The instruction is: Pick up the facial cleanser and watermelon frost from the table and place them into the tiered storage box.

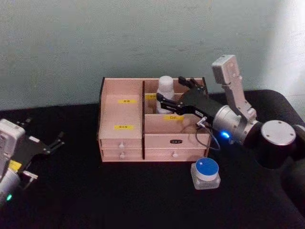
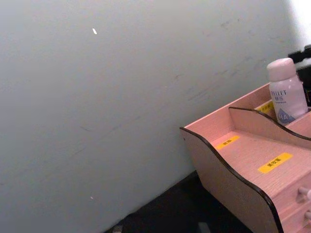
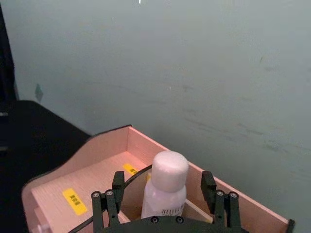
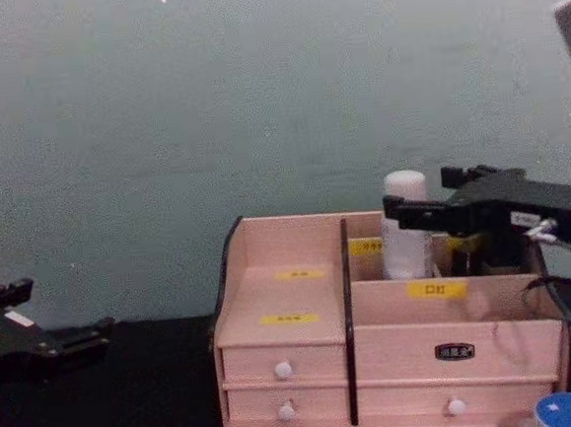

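Note:
The facial cleanser (image 1: 165, 88), a white bottle with a white cap, stands upright in the back right compartment of the pale pink tiered storage box (image 1: 122, 114). My right gripper (image 1: 170, 91) is open, with one finger on each side of the bottle and a gap on both sides in the right wrist view (image 3: 163, 182). The chest view shows that bottle (image 4: 405, 226) just left of the right gripper (image 4: 419, 195). The watermelon frost (image 1: 206, 172), a small clear jar with a blue lid, sits on the black table in front of the box's right corner. My left gripper (image 1: 43, 131) rests open at the far left.
The box (image 4: 292, 292) stands against a pale green wall, with small white-knobbed drawers along its front and yellow labels on its steps. Its left compartments (image 2: 243, 155) hold nothing. Black table (image 1: 119, 195) stretches in front of the box and between it and the left gripper.

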Motion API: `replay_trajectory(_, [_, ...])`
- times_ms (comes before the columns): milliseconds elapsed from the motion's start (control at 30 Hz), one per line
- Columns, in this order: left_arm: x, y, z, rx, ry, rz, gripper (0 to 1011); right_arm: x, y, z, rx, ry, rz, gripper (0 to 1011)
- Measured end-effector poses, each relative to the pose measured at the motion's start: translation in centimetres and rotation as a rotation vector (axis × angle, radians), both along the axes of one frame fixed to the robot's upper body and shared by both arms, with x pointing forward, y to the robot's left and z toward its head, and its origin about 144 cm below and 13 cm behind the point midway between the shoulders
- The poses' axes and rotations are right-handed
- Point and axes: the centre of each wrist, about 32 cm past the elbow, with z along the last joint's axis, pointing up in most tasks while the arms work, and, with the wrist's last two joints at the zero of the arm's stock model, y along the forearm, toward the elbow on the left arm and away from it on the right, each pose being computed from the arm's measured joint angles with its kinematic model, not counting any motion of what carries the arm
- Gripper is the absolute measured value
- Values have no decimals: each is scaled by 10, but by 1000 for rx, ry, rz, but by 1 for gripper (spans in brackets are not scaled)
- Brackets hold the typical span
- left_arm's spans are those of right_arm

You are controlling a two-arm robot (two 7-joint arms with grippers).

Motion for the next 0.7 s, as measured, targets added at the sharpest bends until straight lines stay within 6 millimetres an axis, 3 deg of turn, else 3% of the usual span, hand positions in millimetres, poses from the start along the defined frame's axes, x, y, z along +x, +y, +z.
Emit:
replay_trajectory(333, [0, 0, 0, 0, 0, 0, 1001, -36, -22, 11, 13, -14, 33, 1000])
replay_trajectory(700, [0, 0, 0, 0, 0, 0, 1001, -96, -60, 17, -24, 35, 90, 1000])
